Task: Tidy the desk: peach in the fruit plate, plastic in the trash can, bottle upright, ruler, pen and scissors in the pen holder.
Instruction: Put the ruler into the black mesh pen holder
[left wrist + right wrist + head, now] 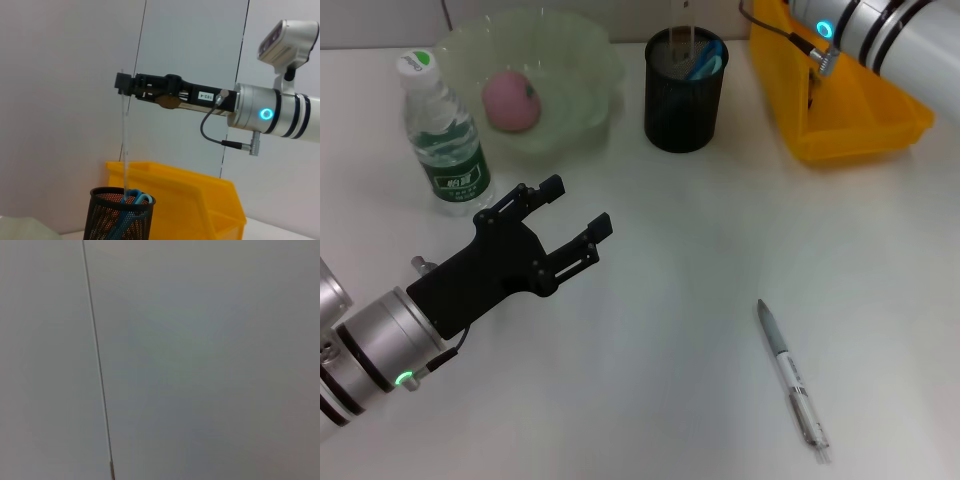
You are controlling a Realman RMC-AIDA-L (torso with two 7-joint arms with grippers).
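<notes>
Right claw (121, 82) up high above pen holder (685, 90), pinching top end of clear ruler (125, 145); ruler hanging plumb, lower end already inside the mesh rim next to blue-handled scissors (708, 58). Thin transparent plastic by the look of it: light, probably flexy along its length, slick faces, so pinch on the flat faces near the end (as held now) and straight drop, no side load or likely to bow and snag on mesh. Left claw (572, 214) spread wide, empty, low over counter (700, 250) just in front of bottle (442, 135). Bottle upright, white cap on. Peach (510, 100) in fruit plate (582, 60). Yellow trash can (880, 120) back right, contents not visible. Pen (792, 375) the only item loose, lying flat near front right, well apart from everything. Slim, stiff, light, smooth barrel prone to rolling: grab across mid-barrel, jaws square to its axis, pads nearly down to surface. Holder light too, may tip if nudged at rim.
</notes>
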